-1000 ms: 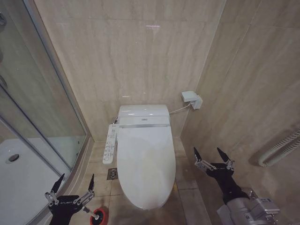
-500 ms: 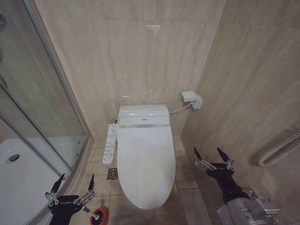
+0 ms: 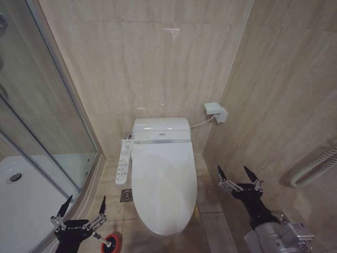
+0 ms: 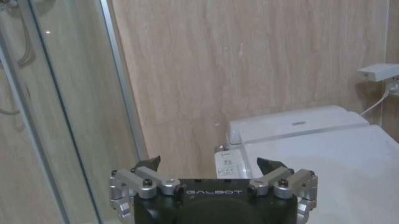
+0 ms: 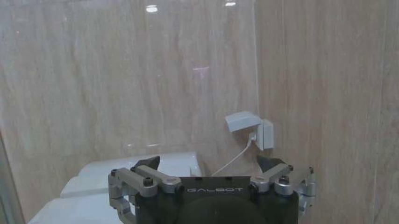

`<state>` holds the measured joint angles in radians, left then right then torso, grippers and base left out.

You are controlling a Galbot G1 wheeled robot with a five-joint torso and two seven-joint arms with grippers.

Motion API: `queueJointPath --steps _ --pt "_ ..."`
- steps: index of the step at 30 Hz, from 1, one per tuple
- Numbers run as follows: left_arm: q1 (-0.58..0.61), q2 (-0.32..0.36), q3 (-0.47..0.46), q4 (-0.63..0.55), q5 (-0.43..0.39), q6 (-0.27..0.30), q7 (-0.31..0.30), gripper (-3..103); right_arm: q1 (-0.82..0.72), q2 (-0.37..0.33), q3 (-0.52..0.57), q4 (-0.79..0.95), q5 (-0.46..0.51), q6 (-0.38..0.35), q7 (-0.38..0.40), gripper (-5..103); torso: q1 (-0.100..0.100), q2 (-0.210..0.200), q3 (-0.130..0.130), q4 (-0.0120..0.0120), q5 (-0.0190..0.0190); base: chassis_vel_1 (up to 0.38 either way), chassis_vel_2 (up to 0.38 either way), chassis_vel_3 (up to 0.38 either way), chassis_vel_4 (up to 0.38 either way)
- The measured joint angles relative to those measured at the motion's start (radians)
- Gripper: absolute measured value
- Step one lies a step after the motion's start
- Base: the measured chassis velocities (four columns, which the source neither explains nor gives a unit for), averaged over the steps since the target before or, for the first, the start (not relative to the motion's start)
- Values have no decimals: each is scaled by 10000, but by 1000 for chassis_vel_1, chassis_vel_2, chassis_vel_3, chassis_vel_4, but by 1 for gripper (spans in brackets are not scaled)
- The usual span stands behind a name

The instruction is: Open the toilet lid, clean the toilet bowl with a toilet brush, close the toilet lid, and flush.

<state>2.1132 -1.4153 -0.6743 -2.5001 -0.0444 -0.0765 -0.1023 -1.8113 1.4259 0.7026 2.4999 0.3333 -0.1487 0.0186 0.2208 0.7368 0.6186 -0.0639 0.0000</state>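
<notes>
The toilet lid lies shut, a glossy white oval covering the toilet bowl, which is hidden beneath it. The lid also appears in the left wrist view. On the floor at the toilet's front left, the toilet brush stands in a small red holder, its handle partly hidden behind my left gripper. My left gripper hangs open just above the brush. To the right of the toilet, my right gripper is open and holds nothing. Both grippers are empty, as the left gripper and right gripper show in their wrist views.
A glass shower wall and white shower tray stand on the left. A control panel sticks out on the toilet's left side. A floor drain lies beside it. Tiled walls close in behind and right, with a socket box and a hose.
</notes>
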Motion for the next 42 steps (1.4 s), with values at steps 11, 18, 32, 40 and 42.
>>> queueJointPath --steps 11,18,32,40,42 --pt "0 0 0 0 0 0 0 100 0 0 0 0 0 0 0 100 0 0 0 0 0 0 0 0 0" --pt "0 0 0 0 0 0 0 100 0 0 0 0 0 0 0 100 0 0 0 0 0 0 0 0 0" --pt "0 0 0 0 0 0 0 100 0 0 0 0 0 0 0 100 0 0 0 0 0 0 0 0 0" --pt "0 0 0 0 0 0 0 100 0 0 0 0 0 0 0 100 -1 0 0 0 0 0 0 0 0" --pt "0 0 0 0 0 0 0 100 0 0 0 0 0 0 0 100 -2 0 0 0 0 0 0 0 0"
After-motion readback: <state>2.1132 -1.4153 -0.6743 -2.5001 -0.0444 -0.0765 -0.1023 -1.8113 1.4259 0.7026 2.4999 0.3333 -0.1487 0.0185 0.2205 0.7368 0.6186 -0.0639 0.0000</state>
